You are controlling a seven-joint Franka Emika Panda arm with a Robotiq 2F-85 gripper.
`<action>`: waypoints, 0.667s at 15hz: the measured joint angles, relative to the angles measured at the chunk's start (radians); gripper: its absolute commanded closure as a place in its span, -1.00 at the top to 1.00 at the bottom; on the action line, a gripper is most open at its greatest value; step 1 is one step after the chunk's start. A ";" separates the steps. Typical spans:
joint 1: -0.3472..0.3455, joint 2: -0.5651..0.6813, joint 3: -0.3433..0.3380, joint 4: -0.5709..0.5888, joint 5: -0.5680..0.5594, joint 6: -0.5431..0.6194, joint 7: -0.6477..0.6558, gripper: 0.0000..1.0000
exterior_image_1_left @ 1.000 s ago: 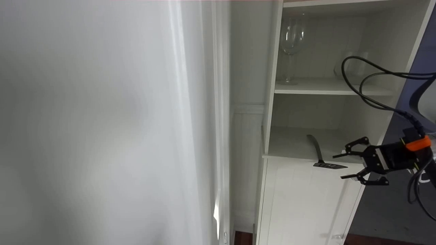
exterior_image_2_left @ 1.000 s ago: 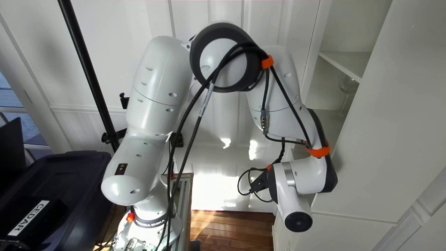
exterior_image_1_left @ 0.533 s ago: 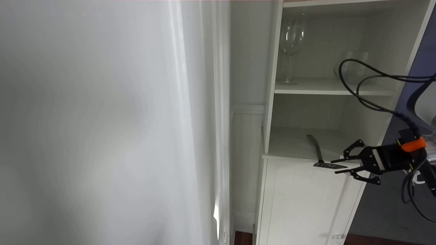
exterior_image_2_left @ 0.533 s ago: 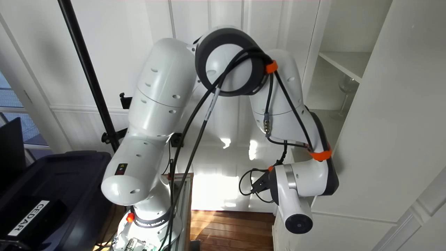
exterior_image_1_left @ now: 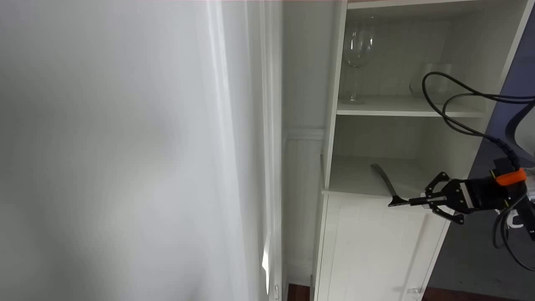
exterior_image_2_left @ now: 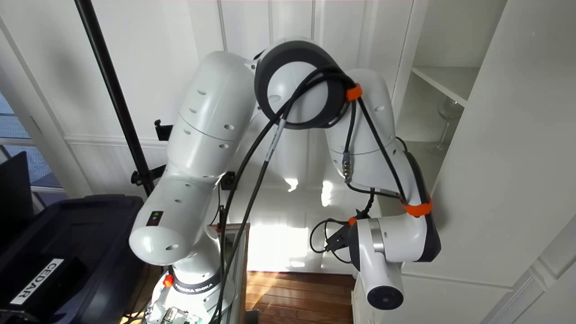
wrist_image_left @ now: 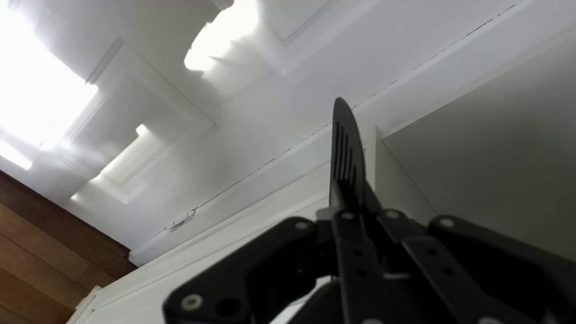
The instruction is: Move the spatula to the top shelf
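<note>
The dark spatula (exterior_image_1_left: 385, 179) is at the lower shelf (exterior_image_1_left: 351, 175) of the white cabinet. Its handle points back over the shelf and its blade hangs past the front edge; whether the handle still touches the shelf I cannot tell. My gripper (exterior_image_1_left: 411, 201) comes from the right, shut on the blade. In the wrist view the slotted blade (wrist_image_left: 345, 148) stands up beyond the fingertips of my gripper (wrist_image_left: 360, 207). Higher up is a shelf board (exterior_image_1_left: 405, 107) with glasses on it. The top shelf in view is the board (exterior_image_2_left: 445, 83) above the wine glass.
A tall wine glass (exterior_image_1_left: 356, 54) and a glass vessel (exterior_image_1_left: 434, 81) stand on the middle board. Black cables (exterior_image_1_left: 455, 123) loop in front of it. The cabinet side wall (exterior_image_2_left: 504, 148) stands close to the arm's wrist (exterior_image_2_left: 396, 238). Below is a cabinet door (exterior_image_1_left: 376, 246).
The gripper's fingers have come together on the spatula's blade after reaching left to it. The spatula has turned, its handle end shifting left. The arm has moved slightly.
</note>
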 measured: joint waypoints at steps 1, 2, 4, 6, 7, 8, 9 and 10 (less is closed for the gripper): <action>-0.006 0.001 -0.002 0.000 0.000 -0.013 0.000 -0.98; -0.012 0.001 -0.005 0.000 0.000 -0.028 -0.002 -0.98; -0.021 -0.001 -0.016 -0.002 -0.014 -0.064 -0.006 -0.98; -0.024 -0.011 -0.033 -0.009 -0.070 -0.098 -0.007 -0.98; -0.024 -0.018 -0.041 -0.017 -0.113 -0.114 -0.007 -0.98; -0.025 -0.027 -0.049 -0.026 -0.163 -0.132 -0.007 -0.98; -0.027 -0.037 -0.057 -0.037 -0.221 -0.149 -0.006 -0.98; -0.031 -0.046 -0.065 -0.048 -0.276 -0.165 -0.006 -0.98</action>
